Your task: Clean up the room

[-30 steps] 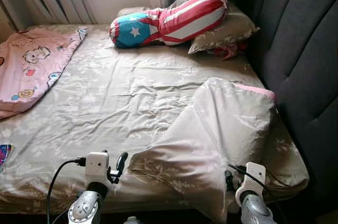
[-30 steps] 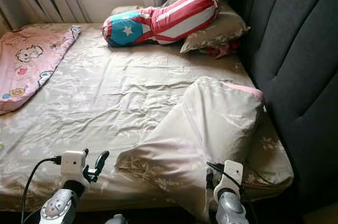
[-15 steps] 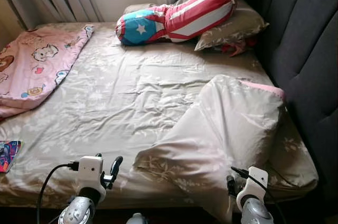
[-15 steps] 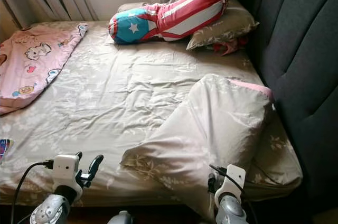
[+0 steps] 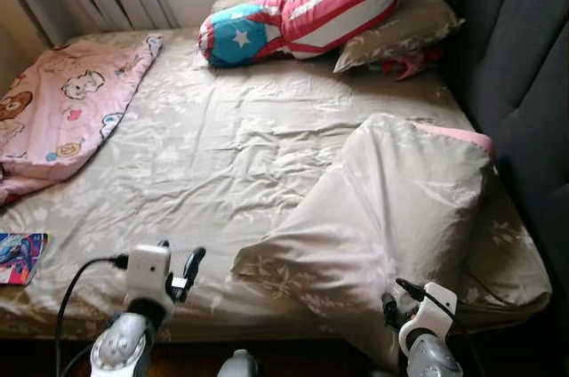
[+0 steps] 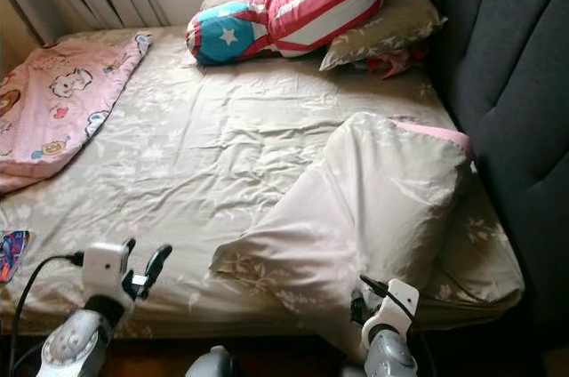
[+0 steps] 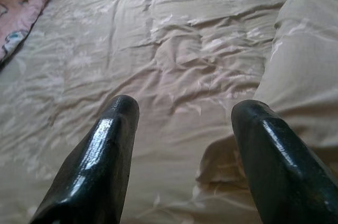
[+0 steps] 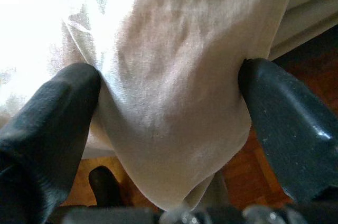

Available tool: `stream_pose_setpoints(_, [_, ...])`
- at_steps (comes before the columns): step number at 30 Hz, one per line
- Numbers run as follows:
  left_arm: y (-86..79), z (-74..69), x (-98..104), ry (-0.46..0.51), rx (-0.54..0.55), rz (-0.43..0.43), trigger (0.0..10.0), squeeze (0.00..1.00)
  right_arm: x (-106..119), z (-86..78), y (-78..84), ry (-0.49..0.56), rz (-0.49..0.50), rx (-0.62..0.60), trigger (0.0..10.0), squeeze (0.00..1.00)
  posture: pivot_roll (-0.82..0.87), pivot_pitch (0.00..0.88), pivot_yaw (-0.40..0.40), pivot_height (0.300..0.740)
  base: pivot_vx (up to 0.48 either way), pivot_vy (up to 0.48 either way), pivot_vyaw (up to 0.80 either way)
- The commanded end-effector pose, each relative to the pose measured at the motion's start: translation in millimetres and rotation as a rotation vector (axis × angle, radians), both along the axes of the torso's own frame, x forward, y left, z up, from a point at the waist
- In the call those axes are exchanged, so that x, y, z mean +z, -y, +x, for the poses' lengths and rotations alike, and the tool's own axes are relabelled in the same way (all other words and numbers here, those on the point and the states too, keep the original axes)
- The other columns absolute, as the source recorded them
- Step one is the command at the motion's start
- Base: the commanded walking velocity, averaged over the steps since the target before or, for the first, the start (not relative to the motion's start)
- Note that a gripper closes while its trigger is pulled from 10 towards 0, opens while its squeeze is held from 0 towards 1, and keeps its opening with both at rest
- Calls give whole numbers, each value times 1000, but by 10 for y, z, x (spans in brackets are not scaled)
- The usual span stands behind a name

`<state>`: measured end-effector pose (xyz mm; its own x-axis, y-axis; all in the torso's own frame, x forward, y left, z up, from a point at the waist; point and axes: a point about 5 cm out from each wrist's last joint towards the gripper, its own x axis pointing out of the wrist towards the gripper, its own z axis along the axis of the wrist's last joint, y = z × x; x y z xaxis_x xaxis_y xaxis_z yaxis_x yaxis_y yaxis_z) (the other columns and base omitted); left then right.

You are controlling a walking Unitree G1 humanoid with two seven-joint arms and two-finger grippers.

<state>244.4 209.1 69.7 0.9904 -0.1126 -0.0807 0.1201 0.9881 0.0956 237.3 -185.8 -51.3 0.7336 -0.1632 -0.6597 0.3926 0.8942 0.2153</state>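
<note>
Right gripper (image 8: pixel 169 129): your fingers apart, straddling hanging corner of folded quilt (image 5: pixel 391 208) at bed (image 5: pixel 222 155) edge, set to pinch. Left gripper (image 7: pixel 182 145) spread, idle over sheet.

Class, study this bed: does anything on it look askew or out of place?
The beige quilt lies bunched in a heap near the headboard, a corner hanging off the bed's edge between the right tool's fingers. A colourful booklet lies on the sheet.
</note>
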Motion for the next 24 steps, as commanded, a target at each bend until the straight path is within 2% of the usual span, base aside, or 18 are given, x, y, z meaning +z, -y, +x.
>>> stream_pose_setpoints(1, [42,-12,-15,-25,-23,-4,10000,0,-77,-95,-42,-54,19,0,10000,0,170,205,114,672,0,0,0])
stream_pose_setpoints(6, [80,-10,66,-17,-45,-8,10000,0,-92,-112,-54,-78,-22,45,10000,0,178,240,118,672,0,0,0])
stream_pose_setpoints(12, [126,-29,166,4,-57,-17,10000,0,-48,-65,-81,-10,-14,73,10000,0,192,293,122,672,0,0,0])
stream_pose_setpoints(18, [164,-103,250,14,-56,-29,10000,0,-11,-11,-102,14,-19,105,10000,0,192,330,120,672,0,0,0])
stream_pose_setpoints(19, [166,-109,253,13,-56,-30,10000,0,-4,1,-109,16,-20,112,8078,0,193,332,119,672,0,0,0])
stream_pose_setpoints(20, [166,-116,256,12,-55,-30,10000,0,3,14,-113,17,-25,119,0,0,193,337,118,672,0,0,0])
stream_pose_setpoints(24, [143,-161,261,3,-44,-30,10000,0,22,45,-148,27,-28,144,0,0,190,343,113,672,0,0,0])
